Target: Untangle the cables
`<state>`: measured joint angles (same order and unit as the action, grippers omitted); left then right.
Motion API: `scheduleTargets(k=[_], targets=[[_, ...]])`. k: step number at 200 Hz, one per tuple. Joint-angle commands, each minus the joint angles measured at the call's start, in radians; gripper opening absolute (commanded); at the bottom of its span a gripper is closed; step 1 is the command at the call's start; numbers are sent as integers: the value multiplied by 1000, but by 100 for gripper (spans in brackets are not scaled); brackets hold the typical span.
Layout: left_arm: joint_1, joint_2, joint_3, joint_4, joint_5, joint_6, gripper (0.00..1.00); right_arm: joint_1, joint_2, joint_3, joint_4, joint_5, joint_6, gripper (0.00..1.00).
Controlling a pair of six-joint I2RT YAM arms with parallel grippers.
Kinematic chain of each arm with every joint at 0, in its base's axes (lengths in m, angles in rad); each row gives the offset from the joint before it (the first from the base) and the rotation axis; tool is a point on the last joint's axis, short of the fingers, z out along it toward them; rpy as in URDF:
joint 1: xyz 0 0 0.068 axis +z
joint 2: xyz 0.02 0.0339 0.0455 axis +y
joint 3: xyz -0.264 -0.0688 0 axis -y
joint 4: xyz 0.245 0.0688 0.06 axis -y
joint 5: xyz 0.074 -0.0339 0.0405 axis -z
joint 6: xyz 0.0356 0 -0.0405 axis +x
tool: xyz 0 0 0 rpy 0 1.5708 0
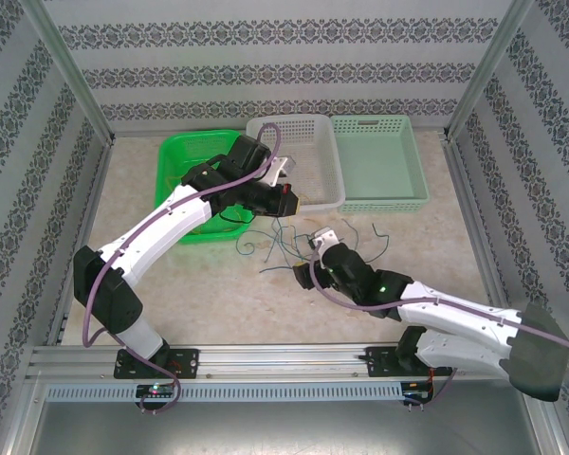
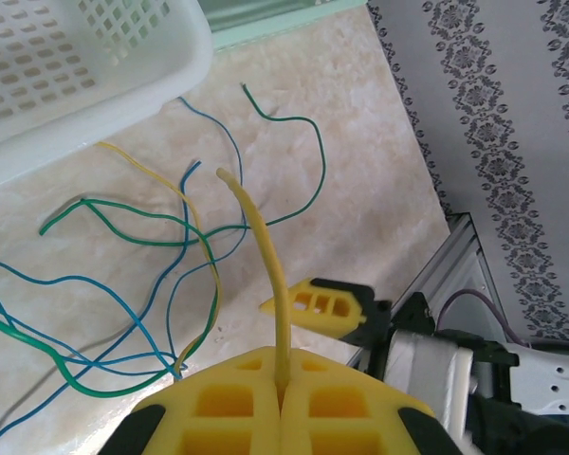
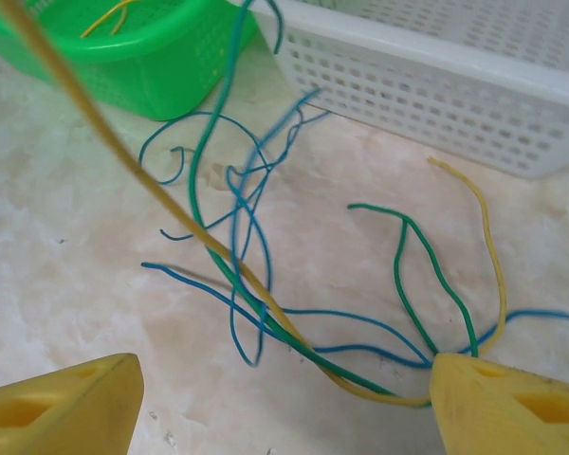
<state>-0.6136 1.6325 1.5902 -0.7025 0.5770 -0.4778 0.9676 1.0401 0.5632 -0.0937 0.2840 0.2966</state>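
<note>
Cables lie in a loose tangle on a beige, marble-patterned tabletop, just in front of the white basket and between the two grippers. Walls papered in grey ornamental stripes box the tabletop in, with aluminium posts at the corners. A green basket stands left of the white one and a pale green basket stands right of it. All three are plastic lattice trays.

The strands are thin, glossy and round, in blue, green and yellow, and they curl with no shared direction. In the top view the heap spreads mostly left to right. One yellow cable stands apart from the rest. The left gripper is clamped on it with its blocky yellow fingers pressed together, and the free end rises from them and bends toward the white basket. In the right wrist view a yellow strand crosses as a straight diagonal from upper left to lower right, above the blue and green loops. The right gripper has its jaws wide apart, and the strands pass between them ungripped.
</note>
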Motion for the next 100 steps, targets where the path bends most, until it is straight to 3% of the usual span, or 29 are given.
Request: scheduleTargets(k=[1,43,100], targets=[[5,7,32,36,32,-33,0,27,22,51,94,75,-114,79],[5,25,43,37,45,-39,0,76,21,46,147,143,-191,74],[4,30,49,54,63,-53,0,82,81,79,232,138,-272,63]])
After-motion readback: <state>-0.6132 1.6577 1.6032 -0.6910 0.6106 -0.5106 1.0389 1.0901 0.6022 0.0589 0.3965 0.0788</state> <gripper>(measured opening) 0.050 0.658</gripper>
